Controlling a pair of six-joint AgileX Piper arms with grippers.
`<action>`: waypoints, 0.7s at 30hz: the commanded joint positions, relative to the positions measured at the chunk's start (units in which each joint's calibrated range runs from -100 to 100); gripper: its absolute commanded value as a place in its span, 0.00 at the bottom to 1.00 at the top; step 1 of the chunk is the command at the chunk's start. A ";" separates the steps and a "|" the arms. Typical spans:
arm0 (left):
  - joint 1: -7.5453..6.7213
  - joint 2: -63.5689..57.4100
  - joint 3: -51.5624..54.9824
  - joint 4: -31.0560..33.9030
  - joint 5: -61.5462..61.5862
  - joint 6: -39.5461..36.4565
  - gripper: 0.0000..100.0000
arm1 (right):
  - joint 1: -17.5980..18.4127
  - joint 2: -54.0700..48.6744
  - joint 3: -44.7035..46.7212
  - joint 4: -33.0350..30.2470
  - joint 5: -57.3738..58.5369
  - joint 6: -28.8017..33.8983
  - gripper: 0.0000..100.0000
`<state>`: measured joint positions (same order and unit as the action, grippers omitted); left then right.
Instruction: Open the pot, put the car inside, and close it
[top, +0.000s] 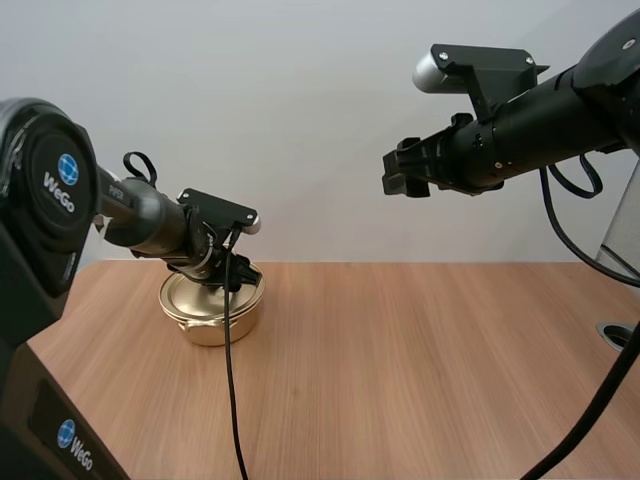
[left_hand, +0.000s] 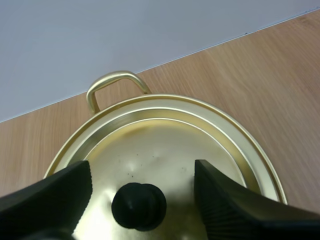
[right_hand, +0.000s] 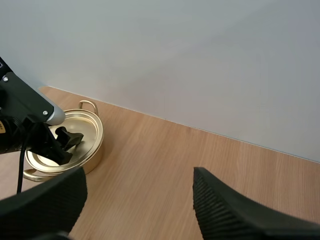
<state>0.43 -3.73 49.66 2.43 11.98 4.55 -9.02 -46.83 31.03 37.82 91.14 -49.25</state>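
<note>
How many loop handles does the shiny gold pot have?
2. The far handle sticks out of the pot toward the wall. The near handle is on the opposite side, toward the robot. None seems hidden.

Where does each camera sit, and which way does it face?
High view: behind and above the bases, facing forward and down; both arms show.
Left wrist view: on left arm, above the lid; open left tool flanks the knob.
Right wrist view: on raised right arm, facing the pot; open right tool.
All share the pot.
</note>
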 joint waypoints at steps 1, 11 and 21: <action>-0.03 -0.11 -0.07 0.30 -1.32 0.02 1.00 | -0.02 -0.03 0.05 -0.04 -0.03 0.06 1.00; 0.05 -5.37 -5.59 1.25 -0.80 -0.19 1.00 | -0.02 -0.03 0.05 -0.04 -0.03 0.06 1.00; 1.66 -17.22 -7.17 0.89 10.22 -2.38 0.00 | -0.02 0.77 0.16 -0.04 -4.17 1.51 0.00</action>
<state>1.78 -18.51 42.52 3.42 21.01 4.33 -9.02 -46.15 31.03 37.82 87.89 -50.72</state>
